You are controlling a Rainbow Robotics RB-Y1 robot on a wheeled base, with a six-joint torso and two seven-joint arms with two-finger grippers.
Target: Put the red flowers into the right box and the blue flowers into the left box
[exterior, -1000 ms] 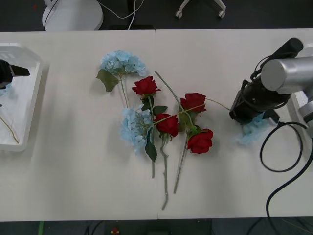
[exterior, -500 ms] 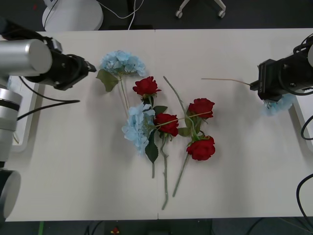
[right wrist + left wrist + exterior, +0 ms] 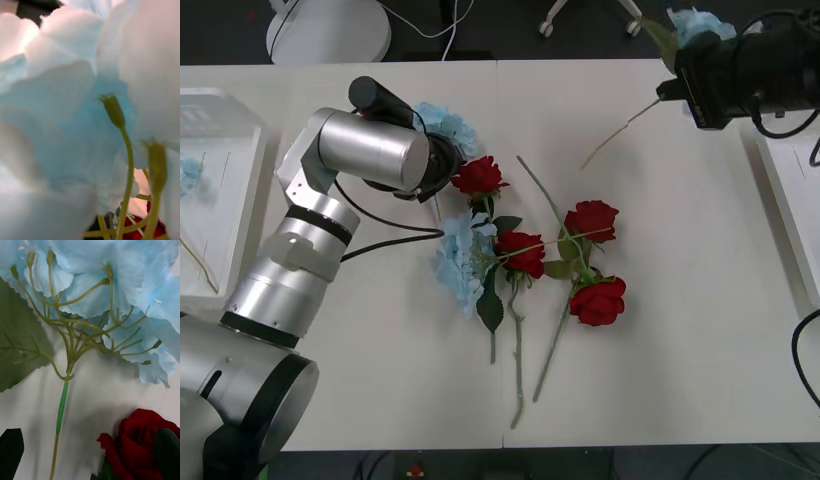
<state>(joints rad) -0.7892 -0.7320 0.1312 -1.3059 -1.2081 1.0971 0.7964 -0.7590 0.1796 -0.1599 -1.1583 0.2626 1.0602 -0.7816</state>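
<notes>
My left gripper [image 3: 90, 465]: fingers apart, low over table's [image 3: 660, 380] left-centre part, straddling blue flower [image 3: 108, 288] stem, red rose [image 3: 478, 176] just beside. My right gripper [image 3: 700, 85]: raised at far-right edge, clamped on blue cluster [image 3: 695, 22], its stem [image 3: 617, 133] trailing down toward table. Second blue flower [image 3: 460, 262] at table centre, among three more red roses [image 3: 595, 300], stems crossing. Left box [image 3: 220, 190] at left edge, blue cluster [image 3: 188, 175] inside. Right box [image 3: 790, 200] at right edge, partly seen.
</notes>
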